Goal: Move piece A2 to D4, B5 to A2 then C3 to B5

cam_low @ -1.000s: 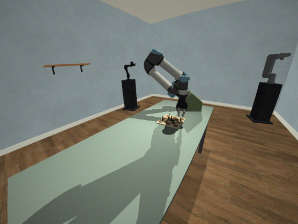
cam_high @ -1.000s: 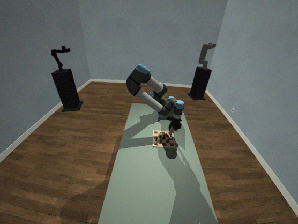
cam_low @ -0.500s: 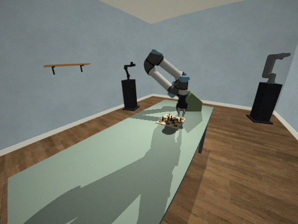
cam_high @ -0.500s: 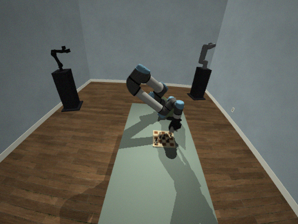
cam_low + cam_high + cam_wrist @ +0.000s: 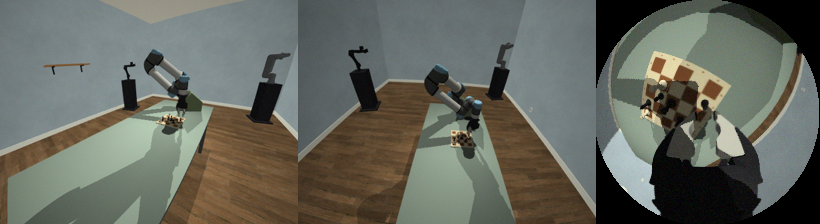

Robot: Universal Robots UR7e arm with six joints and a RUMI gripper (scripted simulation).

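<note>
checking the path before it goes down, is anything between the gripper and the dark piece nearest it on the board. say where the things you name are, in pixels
Nothing visible stands between the gripper (image 5: 469, 131) (image 5: 181, 116) (image 5: 704, 131) and that dark piece (image 5: 468, 135) (image 5: 180, 119) (image 5: 705, 104); the other pieces stand off to one side.

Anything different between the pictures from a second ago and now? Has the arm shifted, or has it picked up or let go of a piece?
Nothing visibly changed: no movement, grasp or release that I can make out. The arm, gripper and board look the same; tiny piece shifts I cannot rule out.
</note>
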